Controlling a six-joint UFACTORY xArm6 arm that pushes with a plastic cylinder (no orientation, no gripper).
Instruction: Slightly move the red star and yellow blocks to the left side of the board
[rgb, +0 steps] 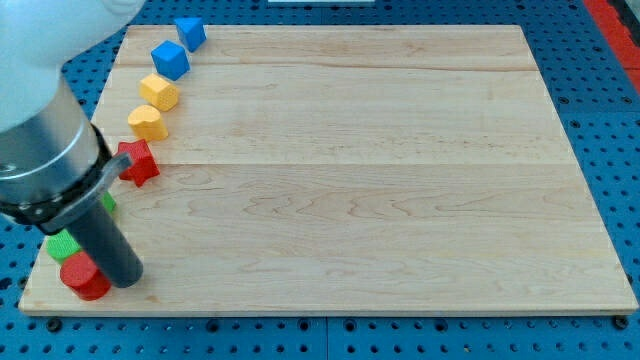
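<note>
The red star lies near the board's left edge, just right of the arm body. Above it stand a yellow heart-shaped block and a yellow hexagonal block, in a line slanting up to the right. My tip touches the board near the bottom left corner, right beside a red cylinder, well below the red star. The rod leans up to the left into the large arm body.
Two blue blocks continue the line toward the top left corner. A green block sits above the red cylinder, and another green block peeks out behind the rod. The wooden board lies on a blue pegboard.
</note>
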